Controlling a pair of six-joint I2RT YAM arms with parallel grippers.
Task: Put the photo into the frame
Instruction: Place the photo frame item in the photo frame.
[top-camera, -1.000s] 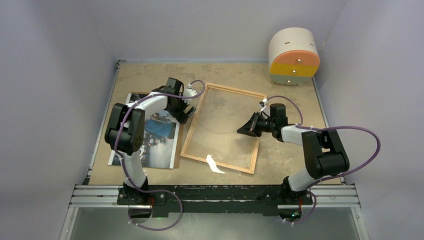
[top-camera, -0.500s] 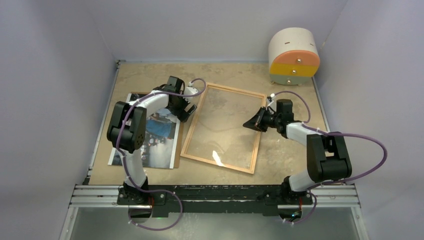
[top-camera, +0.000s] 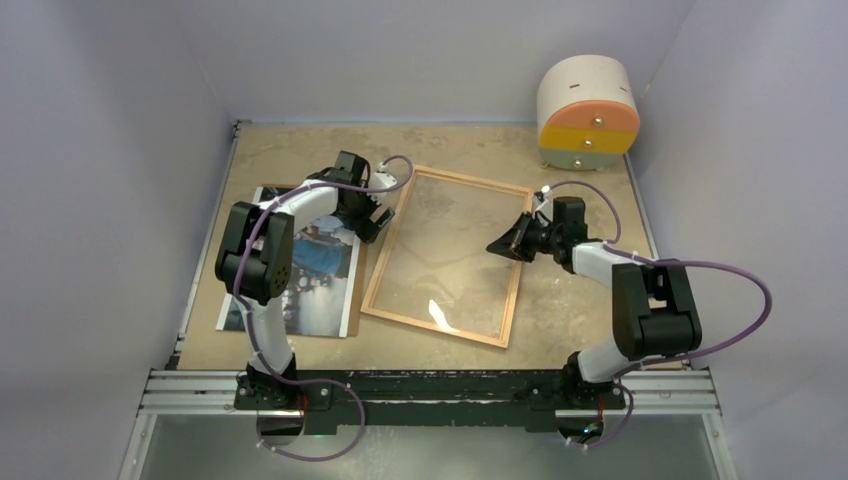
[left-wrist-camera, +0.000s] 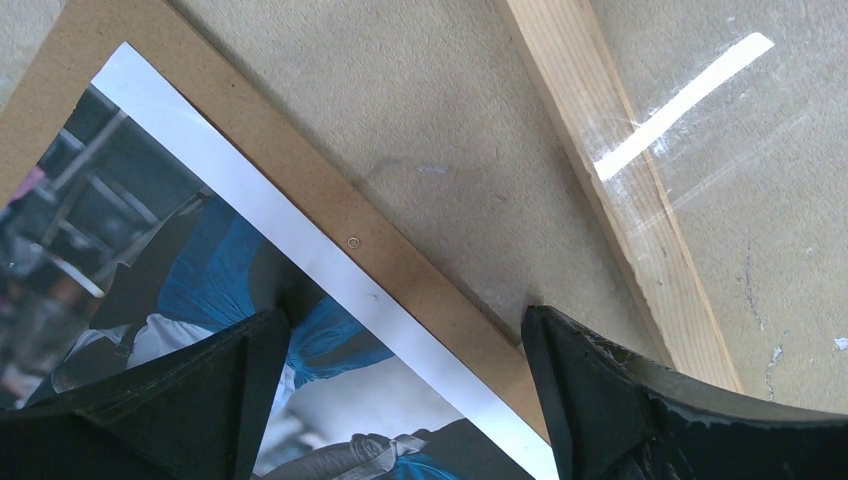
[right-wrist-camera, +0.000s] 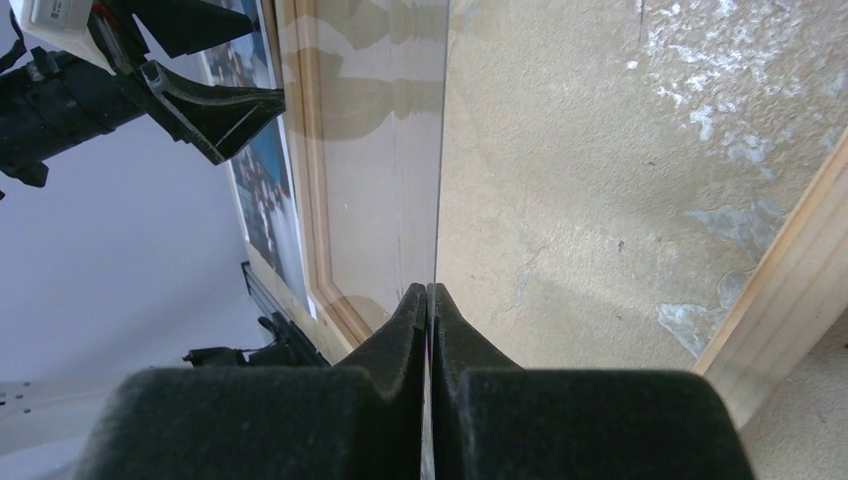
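Pinched shut on pane edge, right gripper has drawn back to right rail of frame; left gripper spread over photo. Insertion pending.

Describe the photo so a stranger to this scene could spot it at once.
On the sandy table, look left of the light wooden frame. There, lying face up on a brown backing panel, is the photo: the only printed sheet, blue and dark tones inside a white border.

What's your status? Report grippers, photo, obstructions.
Left gripper open over edge of the photo. Right gripper shut on the pane of the frame. Photo outside frame, lying on backing panel.
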